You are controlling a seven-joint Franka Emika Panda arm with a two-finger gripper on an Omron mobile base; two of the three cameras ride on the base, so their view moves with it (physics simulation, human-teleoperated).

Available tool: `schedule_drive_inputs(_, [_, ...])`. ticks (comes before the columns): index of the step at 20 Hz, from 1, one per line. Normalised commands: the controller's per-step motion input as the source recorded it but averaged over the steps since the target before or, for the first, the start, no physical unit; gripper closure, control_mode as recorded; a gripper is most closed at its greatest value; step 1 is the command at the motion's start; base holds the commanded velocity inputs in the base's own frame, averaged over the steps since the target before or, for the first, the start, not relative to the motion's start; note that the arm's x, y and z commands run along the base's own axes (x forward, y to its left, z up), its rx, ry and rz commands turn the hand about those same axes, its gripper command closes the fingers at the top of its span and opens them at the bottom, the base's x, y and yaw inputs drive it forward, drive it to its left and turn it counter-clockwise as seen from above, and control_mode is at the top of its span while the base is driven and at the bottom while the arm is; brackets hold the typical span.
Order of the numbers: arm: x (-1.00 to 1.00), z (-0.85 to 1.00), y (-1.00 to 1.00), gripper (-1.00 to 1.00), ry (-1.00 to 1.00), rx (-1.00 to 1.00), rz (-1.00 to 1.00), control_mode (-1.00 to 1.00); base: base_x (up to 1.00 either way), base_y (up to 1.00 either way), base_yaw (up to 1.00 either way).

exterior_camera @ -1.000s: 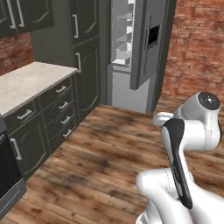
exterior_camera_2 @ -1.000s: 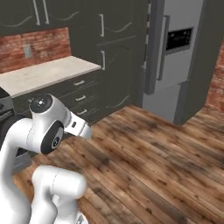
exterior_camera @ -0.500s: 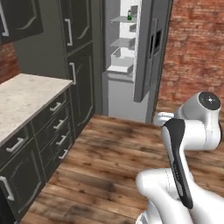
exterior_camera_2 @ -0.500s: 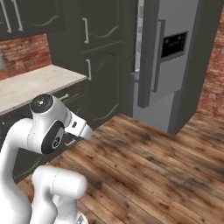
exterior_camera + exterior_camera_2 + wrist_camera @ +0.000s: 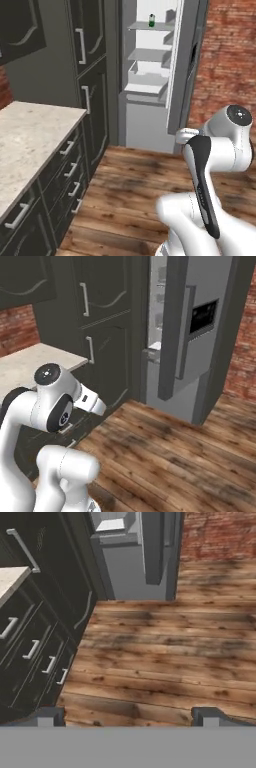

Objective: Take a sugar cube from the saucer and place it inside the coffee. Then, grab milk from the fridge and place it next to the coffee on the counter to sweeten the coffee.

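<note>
The fridge [image 5: 150, 85] stands open ahead, with its white shelves showing. The milk [image 5: 152, 20], a small green and white carton, sits upright on the top shelf. In the right base view the fridge [image 5: 200, 331] shows its dark grey door and pale bar handle. My gripper [image 5: 127, 718] is open, its two dark fingertips [image 5: 46, 717] wide apart with nothing between them, pointing down at the wooden floor in front of the fridge [image 5: 135, 562]. The arm is folded close to the base. The beige counter [image 5: 30, 140] lies to the left. The sugar cube, saucer and coffee are out of view.
Dark grey tall cabinets [image 5: 90, 75] with bar handles stand between the counter and the fridge. Drawer fronts [image 5: 30, 652] run below the counter's end [image 5: 9, 579]. A red brick wall [image 5: 225, 65] is right of the fridge. Wooden floor [image 5: 175, 456] lies between me and the fridge.
The whole scene has shifted in both base views: the base has moved nearer to the fridge, which now looks larger and more central. The arm's pose has stayed the same and the gripper has stayed open.
</note>
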Motion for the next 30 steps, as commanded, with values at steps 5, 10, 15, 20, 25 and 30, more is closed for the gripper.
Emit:
schedule_drive_inputs(5, [0.00, 0.00, 0.00, -1.00, 0.00, 0.00, 0.00, 1.00, 1.00, 0.28, -0.18])
schedule_drive_inputs(10, [0.00, 0.00, 0.00, -1.00, 0.00, 0.00, 0.00, 1.00, 1.00, 0.23, -0.19])
schedule_drive_inputs(15, [0.00, 0.00, 0.00, -1.00, 0.00, 0.00, 0.00, 1.00, 1.00, 0.24, -0.19])
schedule_drive_inputs(20, [0.00, 0.00, 0.00, -1.00, 0.00, 0.00, 0.00, 1.00, 1.00, 0.33, -0.23])
schedule_drive_inputs(25, [0.00, 0.00, 0.00, -1.00, 0.00, 0.00, 0.00, 1.00, 1.00, 0.30, -0.24])
schedule_drive_inputs(30, [0.00, 0.00, 0.00, -1.00, 0.00, 0.00, 0.00, 1.00, 1.00, 0.21, -0.25])
